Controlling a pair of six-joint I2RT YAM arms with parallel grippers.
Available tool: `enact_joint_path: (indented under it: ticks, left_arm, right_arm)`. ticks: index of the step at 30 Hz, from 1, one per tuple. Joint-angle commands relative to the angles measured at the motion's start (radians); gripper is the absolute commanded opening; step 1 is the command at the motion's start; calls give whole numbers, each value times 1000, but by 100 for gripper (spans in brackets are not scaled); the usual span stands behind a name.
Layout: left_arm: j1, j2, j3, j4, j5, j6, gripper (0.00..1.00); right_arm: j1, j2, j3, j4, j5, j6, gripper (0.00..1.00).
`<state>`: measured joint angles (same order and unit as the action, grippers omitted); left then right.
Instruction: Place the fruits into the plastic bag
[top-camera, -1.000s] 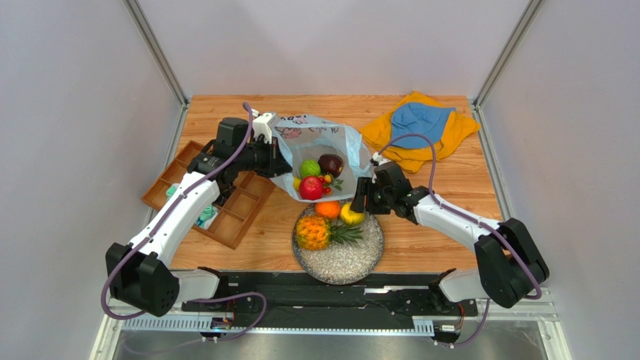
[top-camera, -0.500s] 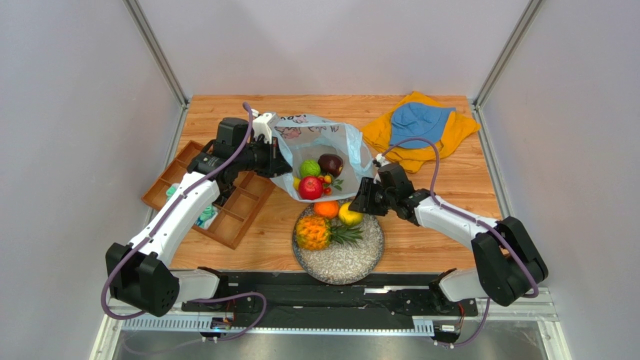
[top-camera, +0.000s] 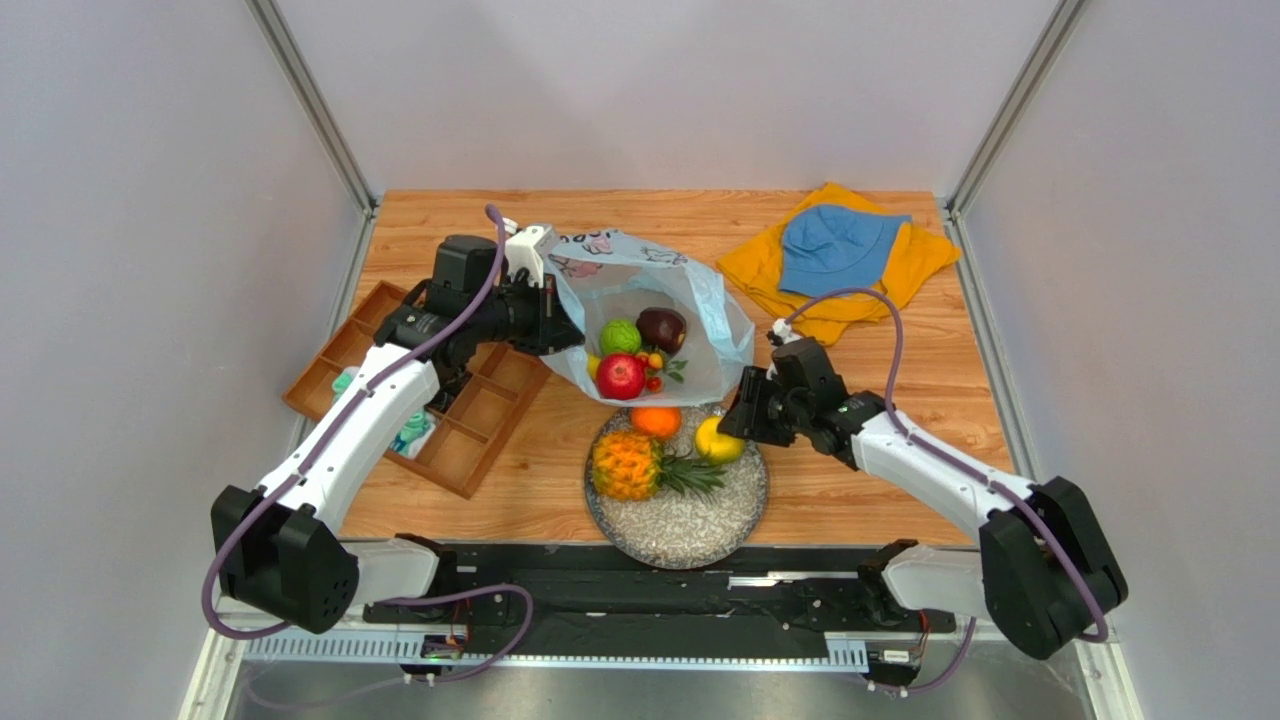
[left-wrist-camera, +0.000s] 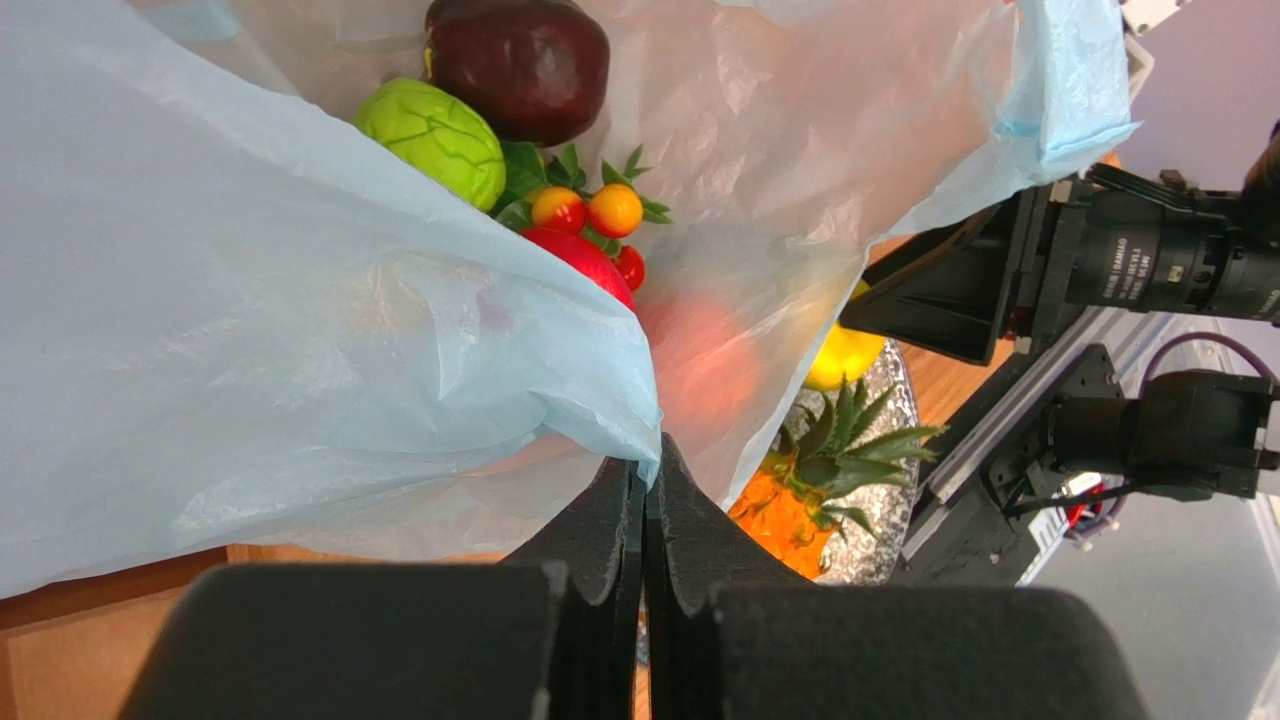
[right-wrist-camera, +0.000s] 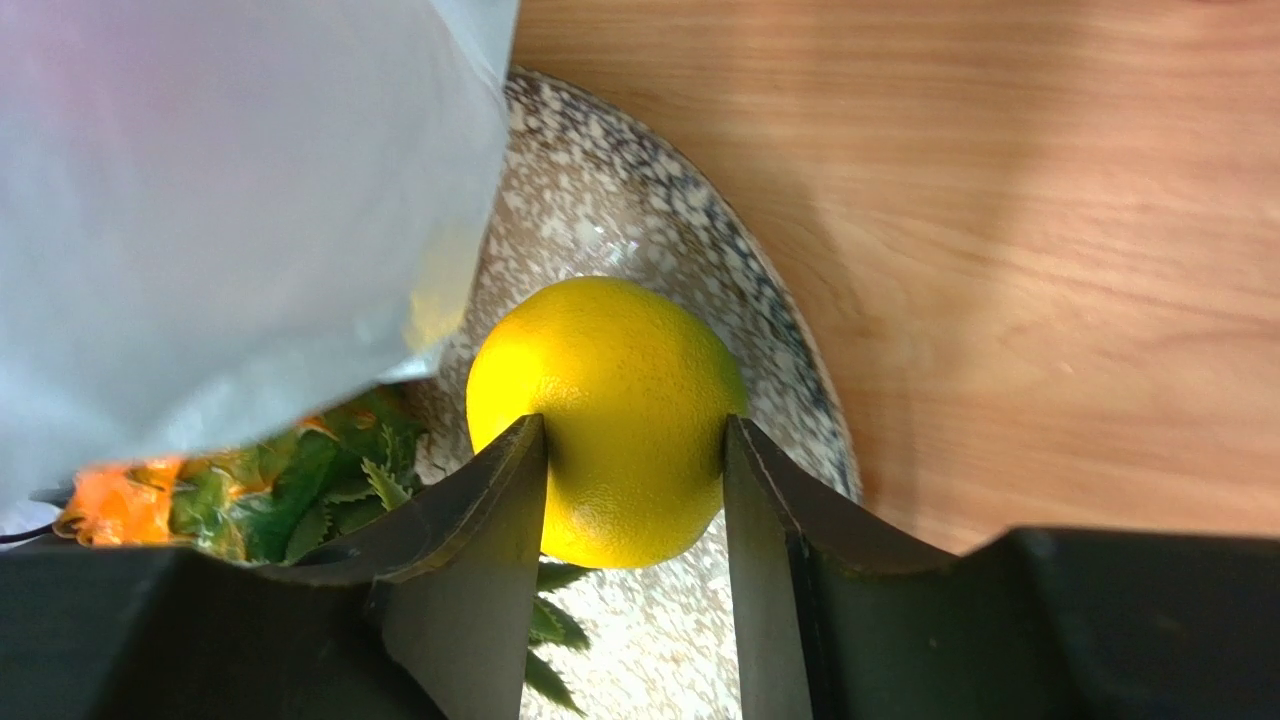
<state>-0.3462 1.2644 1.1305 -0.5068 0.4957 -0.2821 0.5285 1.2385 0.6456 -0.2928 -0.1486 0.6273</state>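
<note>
The light blue plastic bag (top-camera: 661, 285) lies open on the table with a green cabbage (top-camera: 619, 336), a dark maroon fruit (top-camera: 661, 327) and a red apple (top-camera: 621, 377) inside. My left gripper (top-camera: 559, 323) is shut on the bag's rim (left-wrist-camera: 639, 428). My right gripper (top-camera: 727, 428) is shut on the yellow-green fruit (right-wrist-camera: 609, 405) over the right side of the speckled plate (top-camera: 706, 525). An orange (top-camera: 655, 422) and a small pineapple (top-camera: 628, 467) lie on that plate. No banana is in view.
A wooden compartment tray (top-camera: 451, 405) sits under the left arm. A blue hat (top-camera: 842, 248) rests on a yellow cloth (top-camera: 917, 263) at the back right. The bag's right flap (right-wrist-camera: 226, 195) hangs just left of the held fruit.
My right gripper has narrowed onto the yellow-green fruit and shifted it a little to the right on the plate. The left gripper has stayed put.
</note>
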Motion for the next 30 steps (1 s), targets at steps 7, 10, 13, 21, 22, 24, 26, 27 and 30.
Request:
enact_joint_path:
  ticks: [7,10,13,21,22,24,26,27,30]
  left_arm:
    - [4,-20,35,8,12,8,0]
    - [4,-20,35,8,15,6,0]
    - [4,-22,35,10,17,6,0]
    - [4,-19,34,11,15,8,0]
    - [4,-19,34,11,15,8,0]
    - [4,-17,35,10,15,8,0]
    - [4,-17,34,10,14,6,0]
    - [4,-17,34,10,12,9,0]
    - [4,-17,35,7,6,11,0]
  right_arm:
    - [-5,-209,15,-184,87,-52,0]
    - [-2,-293,31,-219,83,-76,0]
    - [-1,-365,46,-221,41,-124,0]
    - [105,-412,150,-117,-89,-221,0]
    - [117,-401,185,-97,-94,-222,0]
    - [145,-351,230,-31,-86,-222,0]
    - [156,-270,302,7,-88,-228,0]
    - [157,-237,325,36,-75,-232,0]
    - [159,-90,440,40,-25,-254,0]
